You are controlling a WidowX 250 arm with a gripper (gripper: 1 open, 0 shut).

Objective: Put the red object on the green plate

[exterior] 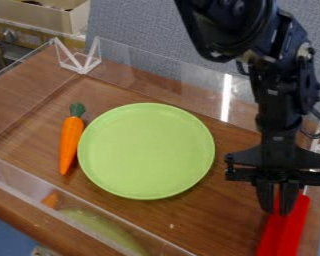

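Camera, red object (284,232) at table edge (16,215)

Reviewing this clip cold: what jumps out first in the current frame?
The black robot arm dominates the right side, its gripper pointing down onto the top end of the red object at the lower right corner. Next comes the green plate, empty, in the middle of the wooden table. An orange carrot lies just off the plate's left rim.
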